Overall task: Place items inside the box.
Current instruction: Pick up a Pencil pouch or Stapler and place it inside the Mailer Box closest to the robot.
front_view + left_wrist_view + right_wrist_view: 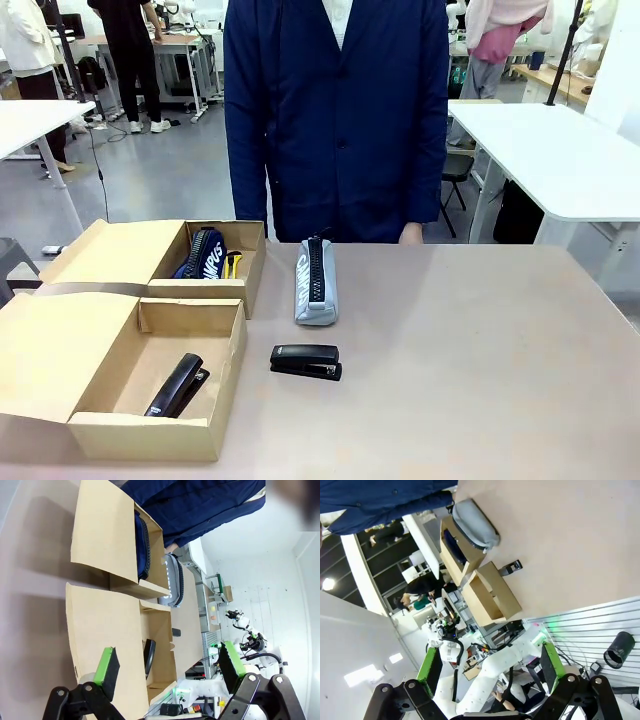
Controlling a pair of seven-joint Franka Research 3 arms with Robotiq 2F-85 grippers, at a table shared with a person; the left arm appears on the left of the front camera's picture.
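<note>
We see a smooth, matt beige surface on the bench (pixel 480 330), much like laminate; the near box (pixel 150 440) and the far box (pixel 200 290) are plain brown cardboard, dull and unprinted; the grey pencil case (pixel 316 290) is soft cloth with a black toothed zip; the navy pouch (pixel 203 255) looks like cloth too; the stapler on the bench (pixel 305 361) and the stapler in the near box (pixel 175 385) look like black plastic with a faint sheen; the left tool (pixel 169 662) and the right tool (pixel 491 669) carry matt green pads (pixel 107 666) on black, slightly glossy fingers.
</note>
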